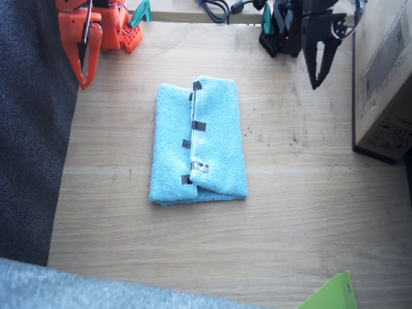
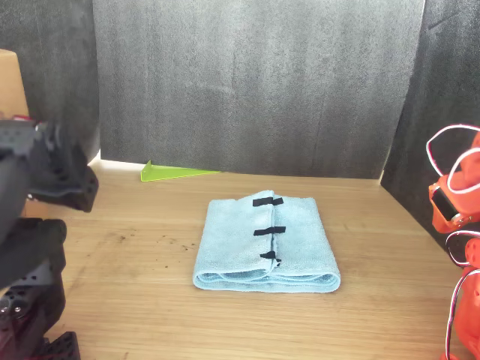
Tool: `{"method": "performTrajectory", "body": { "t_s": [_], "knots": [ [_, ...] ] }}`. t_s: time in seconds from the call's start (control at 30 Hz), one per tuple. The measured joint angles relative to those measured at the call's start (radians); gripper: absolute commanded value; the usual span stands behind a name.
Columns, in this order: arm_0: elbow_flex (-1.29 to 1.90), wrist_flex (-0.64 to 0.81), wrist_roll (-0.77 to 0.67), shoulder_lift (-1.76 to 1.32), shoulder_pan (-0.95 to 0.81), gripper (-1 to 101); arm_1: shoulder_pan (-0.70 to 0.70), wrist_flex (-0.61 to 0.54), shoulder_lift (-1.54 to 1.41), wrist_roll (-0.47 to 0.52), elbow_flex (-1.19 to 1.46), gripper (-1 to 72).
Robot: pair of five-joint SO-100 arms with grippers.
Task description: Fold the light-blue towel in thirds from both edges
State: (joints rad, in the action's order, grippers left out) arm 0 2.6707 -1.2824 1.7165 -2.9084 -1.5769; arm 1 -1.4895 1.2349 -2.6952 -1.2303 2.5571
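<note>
The light-blue towel (image 1: 199, 141) lies folded on the wooden table (image 1: 290, 212), both edges turned in over the middle. The flap nearer the left arm overlaps the other, and black tape strips (image 1: 199, 125) run along the seam. In the front view the towel (image 2: 266, 244) shows as a flat stack of layers. The orange right gripper (image 1: 84, 80) hangs at the table's far corner, fingers together, holding nothing. The black left gripper (image 1: 315, 82) hangs at the other far corner, also shut and empty. Both are well clear of the towel.
A cardboard box (image 1: 386, 77) stands beside the left arm. Dark grey carpet (image 1: 32, 129) borders the table by the right arm. A green sheet (image 1: 331, 296) pokes in at the near edge, with pale grey-blue fabric (image 1: 64, 290) alongside. Cables (image 1: 215, 8) lie at the back.
</note>
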Motion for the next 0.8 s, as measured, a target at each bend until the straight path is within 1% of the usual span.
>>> {"method": "performTrajectory", "body": {
  "t_s": [0.1,0.2,0.3,0.37,0.57,0.8],
  "knots": [
    [0.023,0.0,-0.002,-0.02,-0.008,0,-0.014,-0.008,-0.089,-0.038,0.067,-0.1],
    [0.051,0.0,-0.017,-0.095,-0.005,0,-0.023,-0.006,-0.25,-0.074,0.146,-0.1],
    [0.086,-0.018,-0.032,-0.21,0.0,0,0.017,0.009,-0.423,-0.097,0.222,-0.1],
    [0.101,-0.035,-0.038,-0.255,0.005,0,0.043,0.009,-0.439,-0.107,0.244,-0.1],
    [0.11,-0.041,-0.071,-0.262,-0.009,0,0.035,0.009,-0.449,-0.137,0.244,0.1],
    [0.11,-0.041,-0.074,-0.264,-0.014,0,0.089,0.0,-0.445,-0.233,0.244,0.0]
  ]
}}
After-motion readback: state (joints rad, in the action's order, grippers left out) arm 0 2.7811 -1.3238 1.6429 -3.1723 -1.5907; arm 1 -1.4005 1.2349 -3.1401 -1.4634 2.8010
